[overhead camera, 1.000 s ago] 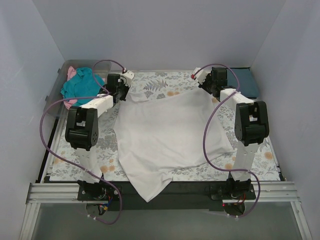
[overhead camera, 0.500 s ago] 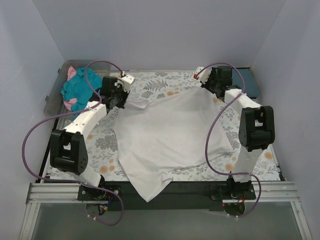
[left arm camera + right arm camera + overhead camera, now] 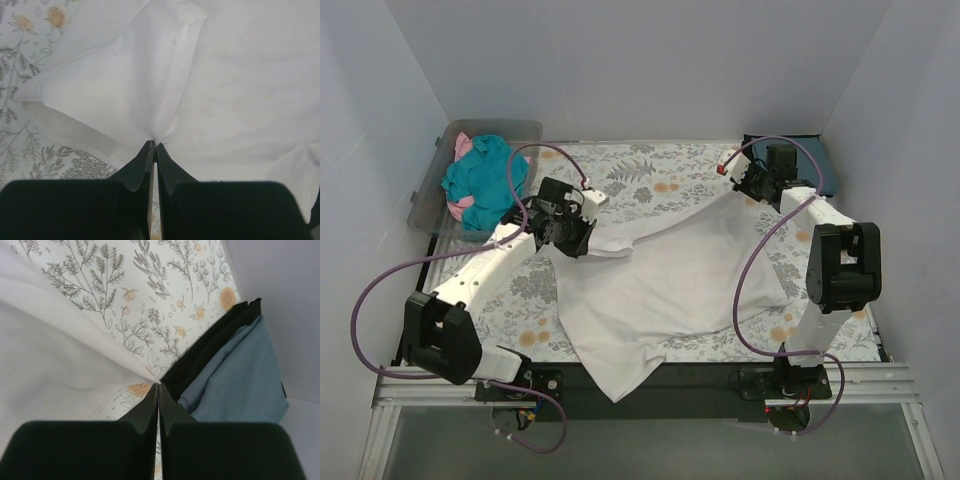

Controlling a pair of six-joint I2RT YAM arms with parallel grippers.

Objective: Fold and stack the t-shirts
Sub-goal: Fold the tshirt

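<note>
Left gripper (image 3: 154, 145) pinched on white t-shirt (image 3: 660, 270) sleeve fold, seam clear only in wrist view. Right gripper (image 3: 158, 386) clamped on far corner, beside slate-blue t-shirt (image 3: 240, 375). White t-shirt spread mid-table on floral cover (image 3: 650, 165). Overhead adds teal t-shirt (image 3: 480, 180) and pink t-shirt (image 3: 463, 148) in bin (image 3: 525, 130). Count: five shirts, two grippers.

White tee (image 3: 660, 290) sprawls mid-table, slate-blue tee (image 3: 825, 170) folded far-right, teal and pink tees (image 3: 480, 180) bunched far-left.
</note>
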